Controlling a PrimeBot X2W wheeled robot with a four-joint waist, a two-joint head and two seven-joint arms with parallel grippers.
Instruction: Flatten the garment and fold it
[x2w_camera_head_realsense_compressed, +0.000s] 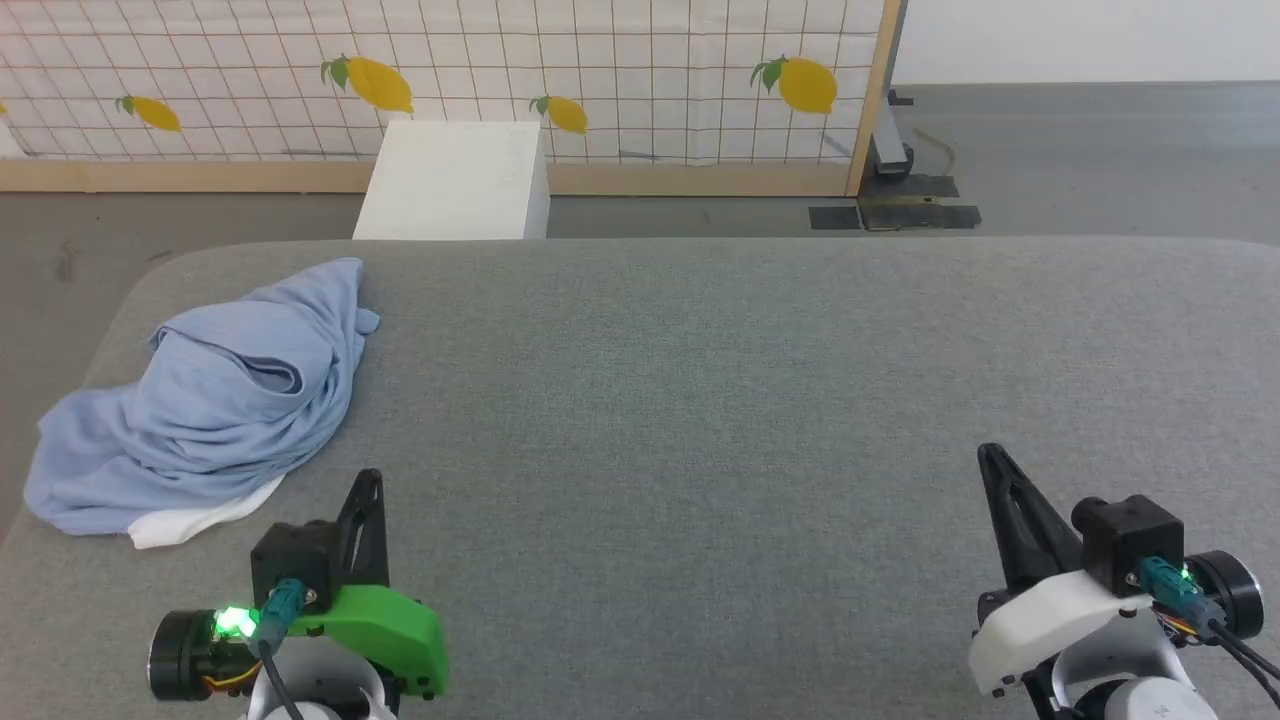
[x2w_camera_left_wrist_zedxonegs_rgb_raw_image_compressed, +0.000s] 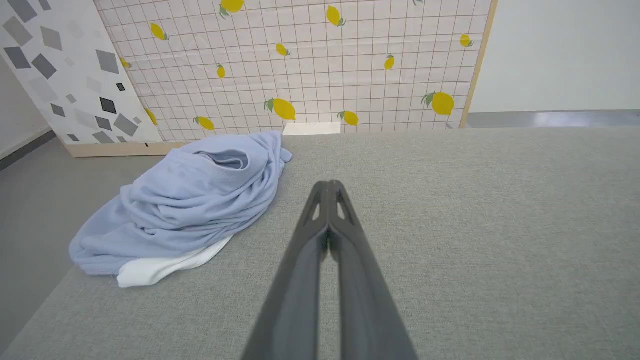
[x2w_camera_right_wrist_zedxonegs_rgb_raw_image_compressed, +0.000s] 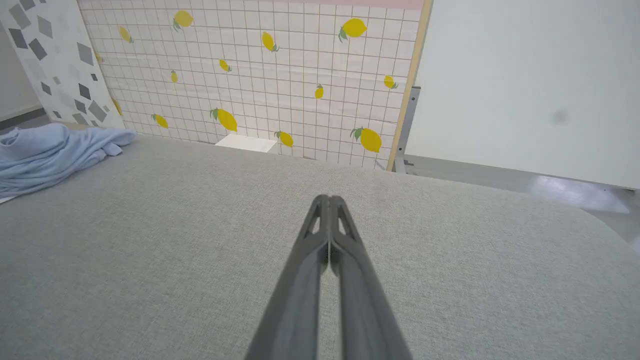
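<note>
shirt (x2w_camera_head_realsense_compressed: 210, 400): crumpled heap at the table's (x2w_camera_head_realsense_compressed: 700, 400) far left edge, white bit poking out underneath
left gripper (x2w_camera_head_realsense_compressed: 368, 485): clenched, empty – near the shirt, not touching
right gripper (x2w_camera_head_realsense_compressed: 990, 460): clenched, empty – well apart

We hold our left gripper (x2w_camera_head_realsense_compressed: 371, 478) low on our left and our right gripper (x2w_camera_head_realsense_compressed: 990, 452) low on our right, well apart, both empty, jaws pressed together, pointing forward.

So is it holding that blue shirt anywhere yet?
No. The left fingers and right fingers are shut on nothing; the shirt lies apart, crumpled.
</note>
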